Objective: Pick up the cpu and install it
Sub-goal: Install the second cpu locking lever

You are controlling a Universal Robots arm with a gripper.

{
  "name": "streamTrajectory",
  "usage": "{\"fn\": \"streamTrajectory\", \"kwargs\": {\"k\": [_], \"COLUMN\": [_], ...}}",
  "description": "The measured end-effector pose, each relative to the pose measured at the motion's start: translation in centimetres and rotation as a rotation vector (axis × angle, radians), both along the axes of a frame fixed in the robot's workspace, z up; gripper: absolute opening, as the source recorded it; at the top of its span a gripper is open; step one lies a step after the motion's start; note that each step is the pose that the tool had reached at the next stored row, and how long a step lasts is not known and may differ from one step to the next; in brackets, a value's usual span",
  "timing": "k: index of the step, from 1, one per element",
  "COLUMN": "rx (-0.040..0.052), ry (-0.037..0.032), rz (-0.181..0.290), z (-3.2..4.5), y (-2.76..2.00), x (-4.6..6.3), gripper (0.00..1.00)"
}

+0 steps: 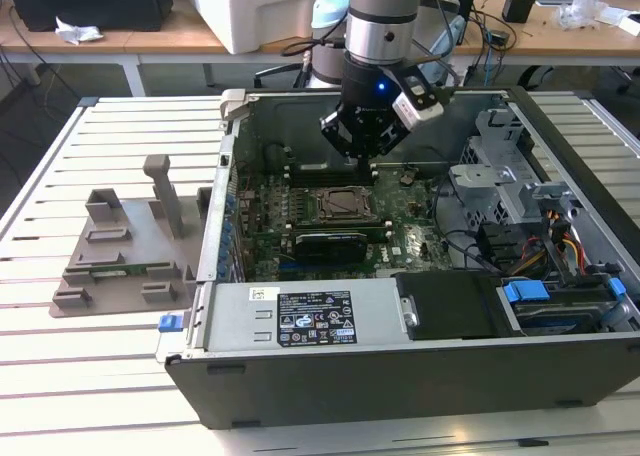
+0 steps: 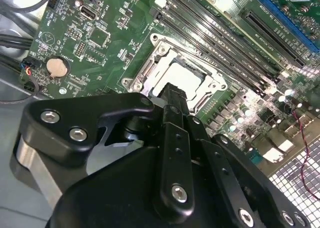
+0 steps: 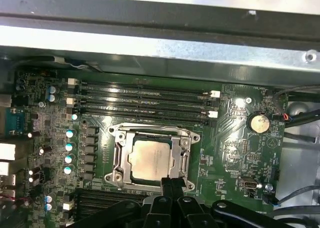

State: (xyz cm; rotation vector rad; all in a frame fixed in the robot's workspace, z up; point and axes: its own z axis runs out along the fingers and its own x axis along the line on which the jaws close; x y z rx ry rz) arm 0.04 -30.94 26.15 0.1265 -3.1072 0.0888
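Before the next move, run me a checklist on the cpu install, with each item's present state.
1. cpu lying flat inside the socket frame: ok.
2. cpu square to the frame, no corner riding up: ok in the first wrist view.
3. hand positioned over the socket: ok; its tip is still in the air, above the frame.
4. hand touching the cpu: no.
5. Socket frame latched down: cannot tell.
6. cables away from the hand: ok; they lie toward the exterior view's right.

One cpu [image 3: 151, 158], one computer case [image 1: 400, 376], one fixture plate [image 1: 120, 266].
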Motion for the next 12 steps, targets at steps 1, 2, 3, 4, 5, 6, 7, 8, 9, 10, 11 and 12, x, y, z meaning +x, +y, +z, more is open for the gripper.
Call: {"fn": "streamTrajectory", "kwargs": {"k": [1,2,3,4,5,6,7,8,9,10,11,12], "rx": [0.0062,0.0125,0.0162,0.0188,0.0239,0.0287,0.0332,0.0439,0.0520,0.0594,0.0765,0.1016], "ry": [-0.0001,-0.0001,-0.0002,-0.0001,-0.0001,-0.0002,-0.0001,-0.0001,-0.0002,-0.0001,-0.0002,-0.0001], "rz": [0.000,0.000,0.000,0.000,0.000,0.000,0.000,0.000,0.000,0.000,0.000,0.000], "z": [-0.03,-0.05,-0.08,-0.10,-0.14,-0.17,-0.19,-0.23,-0.27,-0.30,-0.38,-0.41], "y": [-0.44,-1.24,-1.88,-2.34,-3.02,-3.51,-3.83,-4.32,-4.63,-4.91,-5.50,-5.94], "x": [0.0,-0.1,-0.1,-0.1,-0.2,-0.2,-0.2,-0.2,-0.3,-0.3,-0.3,-0.4], "gripper": [0.11,0.11,0.11,0.11,0.11,0.11,0.11,0.11,0.11,0.11,0.11,0.11]}}
